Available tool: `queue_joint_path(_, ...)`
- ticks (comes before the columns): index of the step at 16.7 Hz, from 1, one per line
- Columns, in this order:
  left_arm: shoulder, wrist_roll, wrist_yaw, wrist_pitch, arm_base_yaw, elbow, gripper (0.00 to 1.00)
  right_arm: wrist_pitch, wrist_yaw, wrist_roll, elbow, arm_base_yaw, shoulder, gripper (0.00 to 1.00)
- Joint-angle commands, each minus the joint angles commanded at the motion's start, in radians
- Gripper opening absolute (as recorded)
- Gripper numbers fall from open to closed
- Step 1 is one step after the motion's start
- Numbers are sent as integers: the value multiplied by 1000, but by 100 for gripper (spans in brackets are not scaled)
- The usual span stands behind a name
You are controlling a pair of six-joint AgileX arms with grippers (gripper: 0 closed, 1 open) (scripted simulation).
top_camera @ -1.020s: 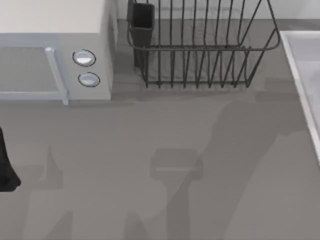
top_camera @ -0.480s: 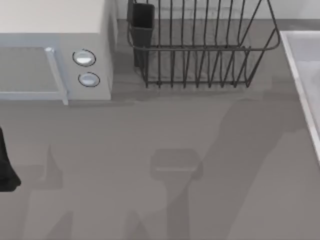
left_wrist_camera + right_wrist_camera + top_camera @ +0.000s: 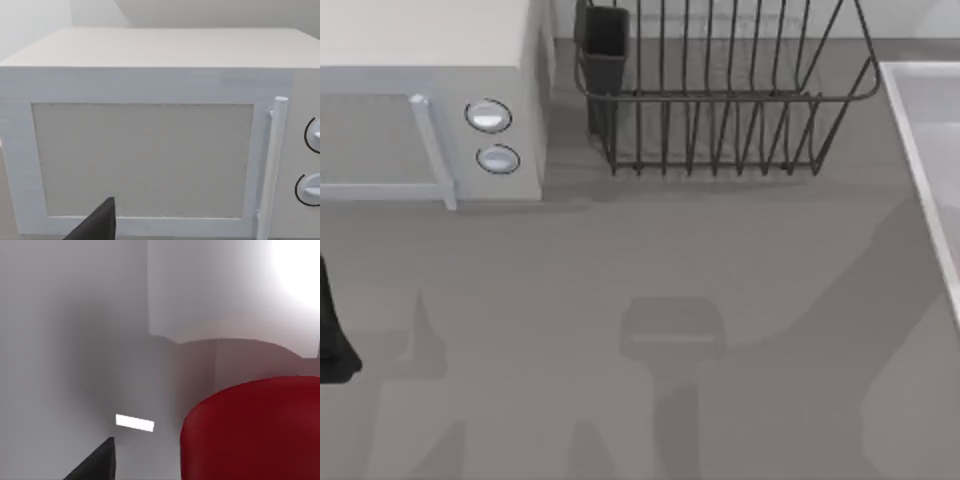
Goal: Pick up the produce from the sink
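Grey worktop (image 3: 620, 260) seen from above, crossed by soft arm shadows. At its far left, a white microwave (image 3: 430, 100) with a vertical door handle (image 3: 432, 150) and two round knobs (image 3: 492, 135). Beside it, at the back, a dark wire dish rack (image 3: 720, 90) with a dark cutlery holder (image 3: 605, 45) at its left corner. Along the right edge, the pale sink (image 3: 920, 150), partly in view, its lighter raised rim running down that side.

Left arm parked at the left edge of the worktop, a black part of it (image 3: 332, 340) poking into the top view. From its wrist camera: microwave door window (image 3: 142, 160) straight ahead, handle to one side, one black finger (image 3: 100, 225) at the frame's edge. Spread or pressed together: cannot tell.

Right wrist camera down inside the sink basin (image 3: 75, 340), pale grey walls all around and a small bright slot (image 3: 134, 423) in the basin surface. Glossy red produce (image 3: 255, 430) very close to the lens, resting in the sink. One black finger (image 3: 97, 462) of the right gripper beside it, apart from the red skin. Spread or closed: cannot tell.
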Motion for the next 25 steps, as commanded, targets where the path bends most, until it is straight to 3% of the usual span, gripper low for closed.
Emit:
queue_joint_path(7,0,0,0,0,0,0,100,67,1,0,-37,-1,47,100)
queue_joint_path(20,0,0,0,0,0,0,100,67,1,0,-37,-1,47,2)
queue_joint_path(25,0,0,0,0,0,0,100,67,1,0,-37,-1,47,0)
